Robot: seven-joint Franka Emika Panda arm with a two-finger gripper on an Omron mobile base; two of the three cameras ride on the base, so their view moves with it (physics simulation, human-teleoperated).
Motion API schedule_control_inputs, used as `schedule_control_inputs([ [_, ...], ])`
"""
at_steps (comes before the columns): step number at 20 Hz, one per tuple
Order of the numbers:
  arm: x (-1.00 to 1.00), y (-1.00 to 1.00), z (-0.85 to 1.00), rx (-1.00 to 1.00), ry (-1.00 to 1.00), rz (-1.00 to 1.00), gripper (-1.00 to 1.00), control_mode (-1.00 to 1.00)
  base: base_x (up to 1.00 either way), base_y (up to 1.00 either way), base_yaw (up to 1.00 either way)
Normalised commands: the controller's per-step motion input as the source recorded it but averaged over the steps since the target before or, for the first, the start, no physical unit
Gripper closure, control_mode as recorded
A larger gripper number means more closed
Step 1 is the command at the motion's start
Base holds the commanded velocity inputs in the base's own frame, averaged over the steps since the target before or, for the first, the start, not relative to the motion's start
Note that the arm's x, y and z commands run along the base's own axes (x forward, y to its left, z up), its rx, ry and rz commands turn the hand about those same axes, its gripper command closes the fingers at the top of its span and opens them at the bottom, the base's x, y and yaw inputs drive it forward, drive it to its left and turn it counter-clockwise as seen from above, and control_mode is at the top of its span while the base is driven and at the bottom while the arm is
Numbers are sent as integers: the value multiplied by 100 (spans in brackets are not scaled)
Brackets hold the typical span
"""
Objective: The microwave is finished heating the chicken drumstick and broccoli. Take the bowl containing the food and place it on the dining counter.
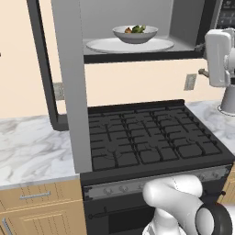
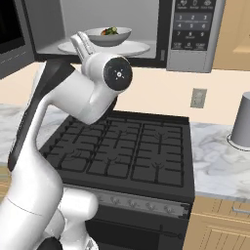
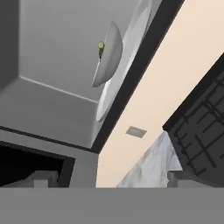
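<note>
The microwave hangs above the stove with its door swung open. Inside, the white-grey bowl sits on the round turntable; it holds the orange-brown chicken drumstick and the green broccoli. My gripper hovers at the front right of the opening, level with the bowl and apart from it, open with nothing between its fingers. In the rolled hand view the bowl and broccoli lie ahead, beyond the gripper. The dining counter is out of view.
Below is a black gas stove with marble worktops on both sides. The open microwave door juts out at the left. A grey cylinder stands on the right worktop, near a wall outlet.
</note>
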Motion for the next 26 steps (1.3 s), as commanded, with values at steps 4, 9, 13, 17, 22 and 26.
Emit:
schedule_control_inputs([
  [4, 71, 0, 15, 3, 8, -11, -100, -100, 0, 0, 0],
  [9, 48, 0, 28, 3, 12, -2, -100, -100, 0, 0, 0],
  [13, 43, 0, 39, 0, 12, 0, -100, -100, 0, 0, 0],
  [17, 7, 0, 5, 0, 3, 0, -100, -100, 0, 0, 0],
  [22, 33, 5, -23, -4, 1, 0, -100, -100, 0, 0, 0],
  [26, 59, 24, -15, -2, 0, -2, -100, -100, 0, 0, 0],
])
